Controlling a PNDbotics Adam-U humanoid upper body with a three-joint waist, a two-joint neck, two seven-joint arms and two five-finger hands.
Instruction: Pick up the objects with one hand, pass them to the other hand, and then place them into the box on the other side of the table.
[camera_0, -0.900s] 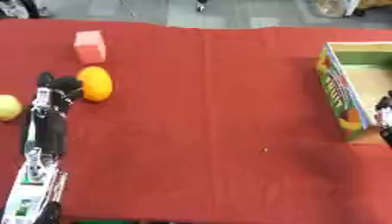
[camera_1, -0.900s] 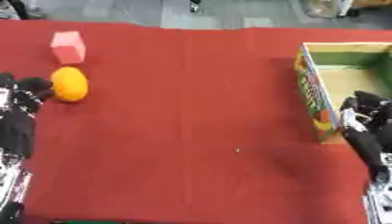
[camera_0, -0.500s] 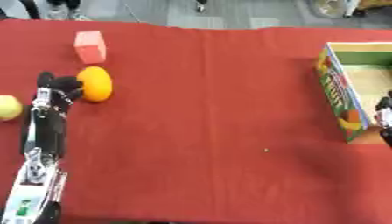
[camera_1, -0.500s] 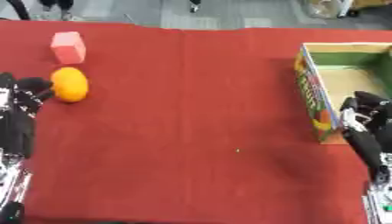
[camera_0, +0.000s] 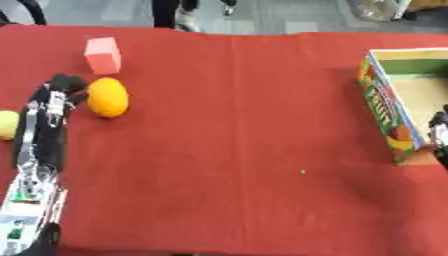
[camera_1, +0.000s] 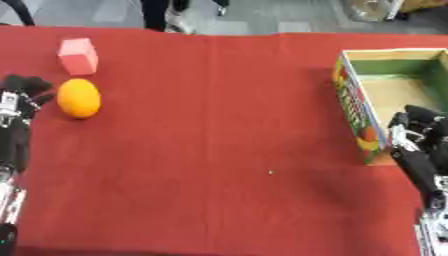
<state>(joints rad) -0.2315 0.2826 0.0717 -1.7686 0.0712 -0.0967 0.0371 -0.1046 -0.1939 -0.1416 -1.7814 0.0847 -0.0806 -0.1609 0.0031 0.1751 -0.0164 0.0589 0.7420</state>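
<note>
Table (camera_0: 227, 150) covered by a red cloth, viewed from above. Lying directly on it: an orange fruit (camera_0: 108, 97), just beside the fingertips of the left hand (camera_0: 59, 92), on their inner side; a pink block (camera_0: 102, 55), upright, beyond the orange and farther from that hand; a yellow round object (camera_0: 7, 124), partly cut by the edge, outboard of the left forearm. An open cardboard box (camera_1: 359, 112) with a printed side wall stands on the opposite side, its near corner by the right hand (camera_1: 418, 131).
</note>
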